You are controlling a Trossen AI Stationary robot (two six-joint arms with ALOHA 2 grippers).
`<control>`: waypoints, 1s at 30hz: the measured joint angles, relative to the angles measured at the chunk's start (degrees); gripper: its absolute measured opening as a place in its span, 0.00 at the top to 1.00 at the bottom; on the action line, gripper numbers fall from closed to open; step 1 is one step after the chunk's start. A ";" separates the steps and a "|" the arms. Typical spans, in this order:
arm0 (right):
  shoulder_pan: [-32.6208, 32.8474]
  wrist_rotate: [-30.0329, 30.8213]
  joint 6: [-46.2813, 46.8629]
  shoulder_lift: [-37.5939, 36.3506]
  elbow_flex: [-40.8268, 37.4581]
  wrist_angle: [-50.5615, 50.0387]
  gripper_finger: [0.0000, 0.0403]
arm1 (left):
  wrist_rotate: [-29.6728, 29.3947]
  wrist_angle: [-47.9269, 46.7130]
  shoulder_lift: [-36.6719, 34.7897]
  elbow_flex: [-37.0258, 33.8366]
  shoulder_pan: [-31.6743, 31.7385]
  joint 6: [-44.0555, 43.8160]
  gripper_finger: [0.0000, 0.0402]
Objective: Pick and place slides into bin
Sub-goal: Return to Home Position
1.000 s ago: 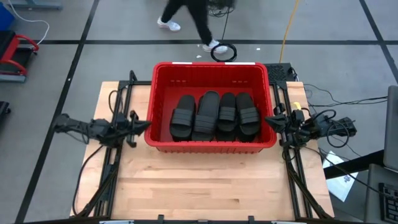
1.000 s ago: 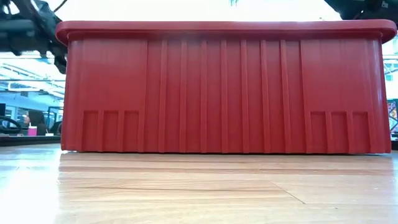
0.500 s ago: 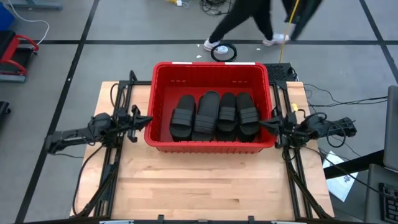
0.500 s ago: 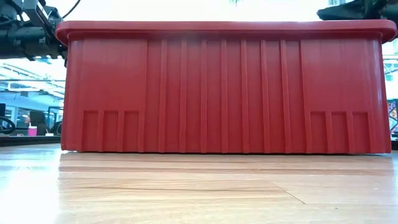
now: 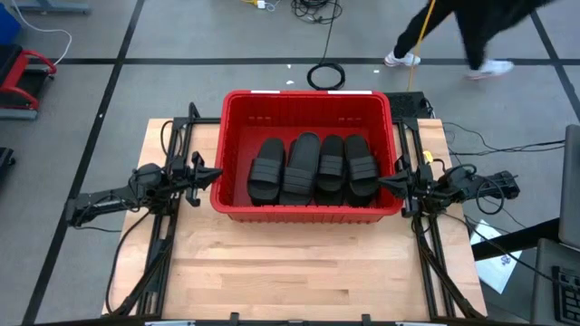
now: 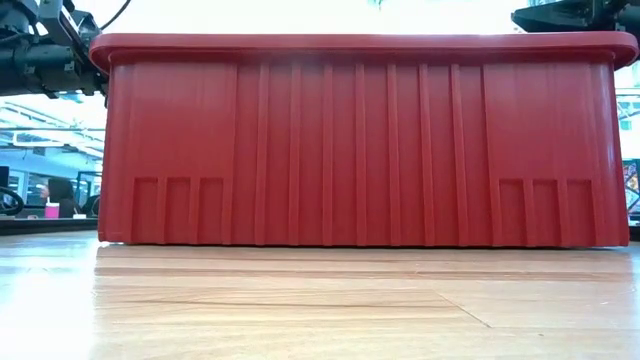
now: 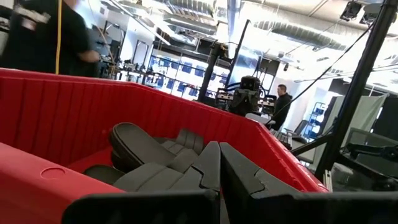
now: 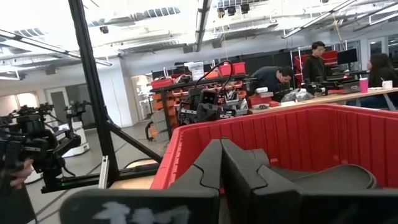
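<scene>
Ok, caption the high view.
Slides side by side in the bin, left gripper and right gripper flanking it.

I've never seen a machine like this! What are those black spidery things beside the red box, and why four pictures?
Those are two robot arms. Each ends in a gripper, a two-finger pincher. One picture looks straight down from above: the left gripper and right gripper sit beside the red bin, one on each side, both shut and holding nothing. Black slides lie side by side inside the bin, which stands on a wooden table. Another picture is taken at table height, so you mostly see the bin's wall. The last two come from cameras on each arm's wrist, peeking into the bin.
</scene>
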 joint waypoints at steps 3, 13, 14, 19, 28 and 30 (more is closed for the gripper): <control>0.00 0.00 0.00 0.00 0.00 -0.26 1.00 | 0.00 -0.02 0.00 0.00 0.00 0.03 0.97; 0.00 0.02 -0.02 0.00 0.00 -0.22 1.00 | -0.02 -0.31 0.00 0.02 -0.02 3.83 0.98; 0.00 0.02 -0.02 0.00 0.00 -0.22 1.00 | -0.02 -0.32 0.00 0.02 -0.02 4.54 0.98; 0.00 0.02 -0.02 0.02 0.00 -0.22 1.00 | -0.04 -0.28 0.00 0.02 -0.02 4.13 0.99; 0.00 0.02 -0.02 0.02 0.00 -0.21 1.00 | -0.04 -0.28 0.00 0.02 -0.02 3.80 0.95; 0.00 0.02 -0.02 0.02 0.00 -0.20 1.00 | -0.04 -0.28 0.00 0.02 -0.02 3.78 0.96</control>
